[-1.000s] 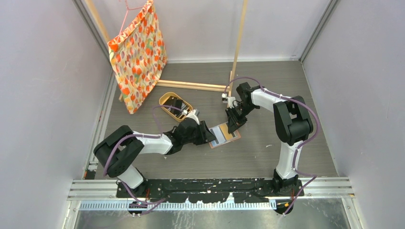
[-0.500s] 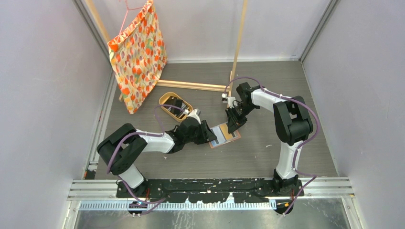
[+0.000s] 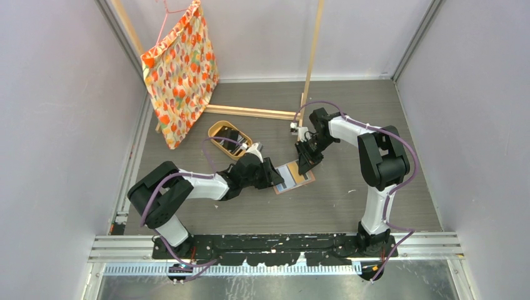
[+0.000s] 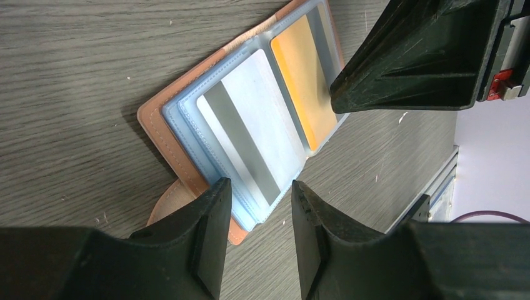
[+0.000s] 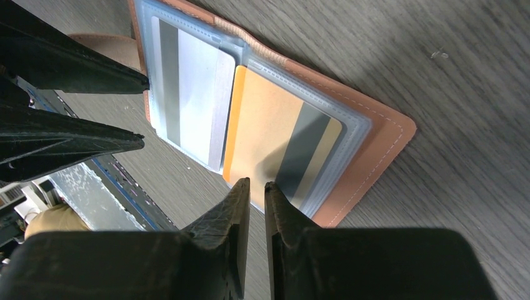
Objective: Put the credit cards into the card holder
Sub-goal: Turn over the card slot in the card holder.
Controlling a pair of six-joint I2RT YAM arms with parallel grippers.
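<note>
On the table, card holder (image 3: pixel 294 175) lying open, left tool (image 4: pixel 256 206) parted over its edge, right tool (image 5: pixel 257 194) angled down — nearly closed, seemingly holding nothing.

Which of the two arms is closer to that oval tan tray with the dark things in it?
The left. Its tool is at the open card holder's left edge, just right of and nearer the camera than the oval tan tray. The right tool is at the holder's far side.

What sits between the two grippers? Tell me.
The open card holder, one silver card and one orange card in its pockets; clearest in both wrist views.
</note>
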